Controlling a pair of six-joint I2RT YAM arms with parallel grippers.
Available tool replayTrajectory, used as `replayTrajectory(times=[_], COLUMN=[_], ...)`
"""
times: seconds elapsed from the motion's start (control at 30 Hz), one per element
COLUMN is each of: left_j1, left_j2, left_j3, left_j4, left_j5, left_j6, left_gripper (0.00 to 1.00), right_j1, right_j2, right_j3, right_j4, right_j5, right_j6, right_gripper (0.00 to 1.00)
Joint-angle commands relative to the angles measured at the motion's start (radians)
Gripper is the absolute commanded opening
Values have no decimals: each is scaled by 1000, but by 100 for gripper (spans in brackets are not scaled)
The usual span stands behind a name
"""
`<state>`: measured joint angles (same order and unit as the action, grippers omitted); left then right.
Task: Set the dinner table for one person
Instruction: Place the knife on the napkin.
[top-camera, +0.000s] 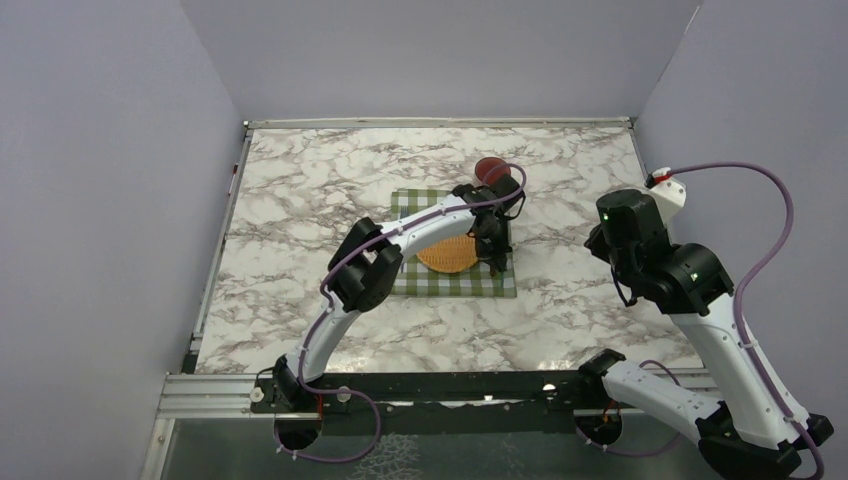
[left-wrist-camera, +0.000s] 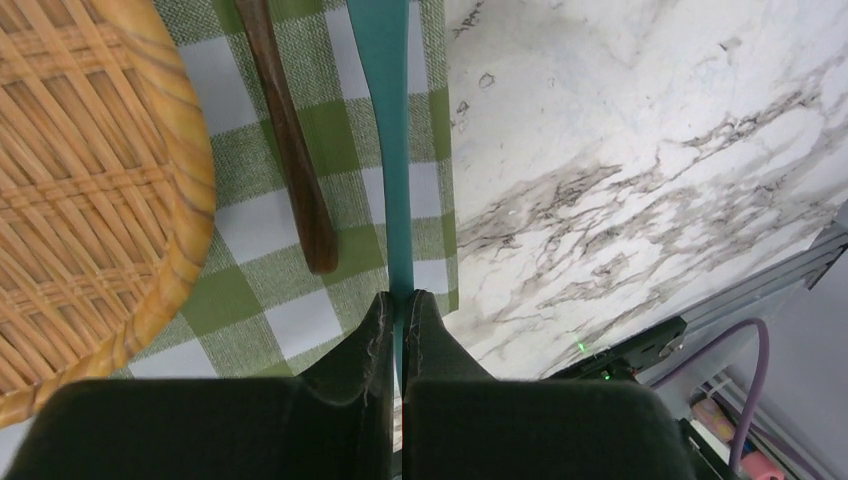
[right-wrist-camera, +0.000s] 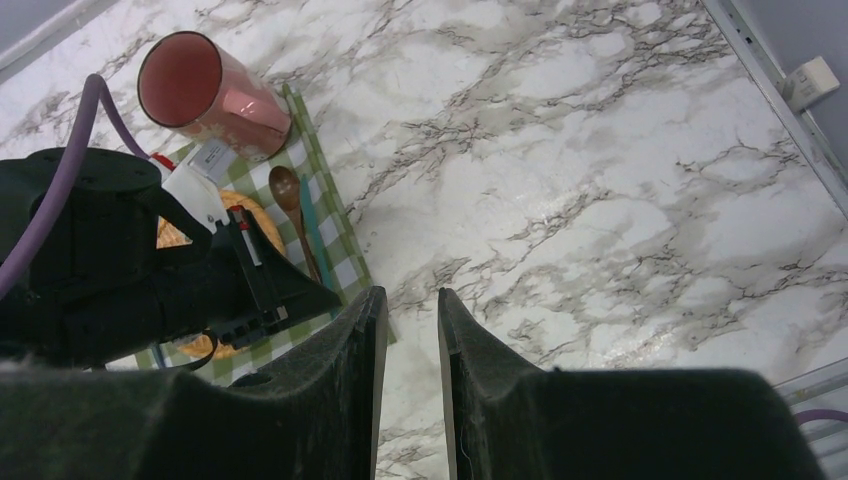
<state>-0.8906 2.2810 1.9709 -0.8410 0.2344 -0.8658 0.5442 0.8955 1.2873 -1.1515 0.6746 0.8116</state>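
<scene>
The dinner table (top-camera: 300, 200) carries a green-and-white checked cloth (top-camera: 410, 282) with a woven straw plate (top-camera: 447, 255) on it and a red cup (top-camera: 490, 168) at its far right corner. My left gripper (left-wrist-camera: 400, 297) is shut on the handle end of a flat teal utensil (left-wrist-camera: 388, 120), which lies along the cloth's right edge beside a wooden spoon (left-wrist-camera: 290, 140). In the right wrist view, the teal utensil (right-wrist-camera: 315, 240) lies right of the spoon (right-wrist-camera: 288, 195), below the cup (right-wrist-camera: 205, 95). My right gripper (right-wrist-camera: 410, 295) is open and holds nothing, above bare marble right of the cloth.
The left arm (top-camera: 420, 228) stretches across the cloth and plate. The right arm (top-camera: 660, 265) stands at the table's right side. A metal frame (top-camera: 215, 260) edges the tabletop, with grey walls around. Bare marble (right-wrist-camera: 600, 200) lies right of the cloth.
</scene>
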Motion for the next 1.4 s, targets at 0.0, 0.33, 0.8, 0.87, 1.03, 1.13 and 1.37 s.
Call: replayTrajectory(times=[0.0, 0.33, 0.8, 0.87, 1.03, 1.13, 1.37], left_j1=[-3, 2, 17, 19, 19, 20, 21], left_j2=[28, 75, 106, 109, 111, 107, 102], left_j3=[53, 116, 124, 126, 131, 131, 146], left_j4=[-1, -1, -3, -1, -2, -4, -19], left_j5=[-42, -65, -94, -95, -101, -109, -114], left_j6=[-43, -61, -82, -84, -85, -81, -80], left_gripper=[0, 0, 0, 0, 0, 0, 12], right_j1=[2, 3, 3, 2, 2, 3, 3], right_j2=[-13, -7, -19, -17, -15, -12, -11], right_j3=[9, 0, -11, -10, -15, -20, -29], right_j4=[23, 54, 64, 68, 79, 86, 92], right_j5=[8, -3, 0, 0, -4, -8, -17], right_j6=[-22, -56, -84, -89, -99, -102, -106], right_gripper=[30, 30, 30, 30, 30, 30, 30])
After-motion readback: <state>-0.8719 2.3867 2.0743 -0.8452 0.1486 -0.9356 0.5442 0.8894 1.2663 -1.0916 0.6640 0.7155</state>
